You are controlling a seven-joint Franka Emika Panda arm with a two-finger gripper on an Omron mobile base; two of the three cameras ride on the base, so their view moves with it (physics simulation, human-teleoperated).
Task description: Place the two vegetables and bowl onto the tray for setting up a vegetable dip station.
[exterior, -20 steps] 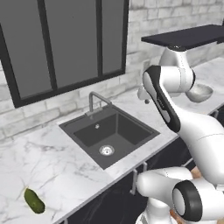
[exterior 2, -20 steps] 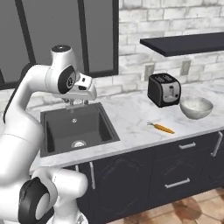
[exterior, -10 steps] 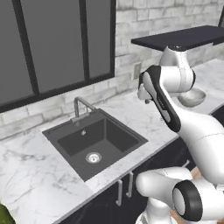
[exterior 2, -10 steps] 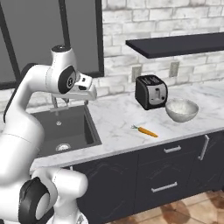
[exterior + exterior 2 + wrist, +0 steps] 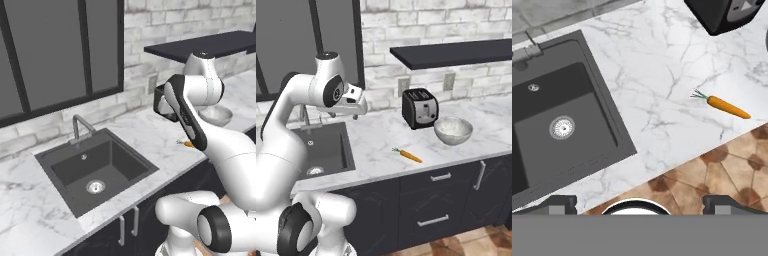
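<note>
The carrot [image 5: 410,156] lies on the marble counter [image 5: 381,145] between sink [image 5: 321,152] and bowl [image 5: 453,131], beside the toaster [image 5: 419,108]. From above, the hand view shows its green top pointing toward the sink, the jaws spread wide and empty.

my arm [image 5: 286,145] is glossy white all over, built from fat rounded links, with dark grey rings at the joints. a black disc caps the upper joint and a white one sits low on the base link [image 5: 220,230], rimmed in black. the hand [image 5: 351,100] is a boxy white block. in the hand view, the gripper [image 5: 640,202] has two small dark finger tips [image 5: 559,202].
</note>
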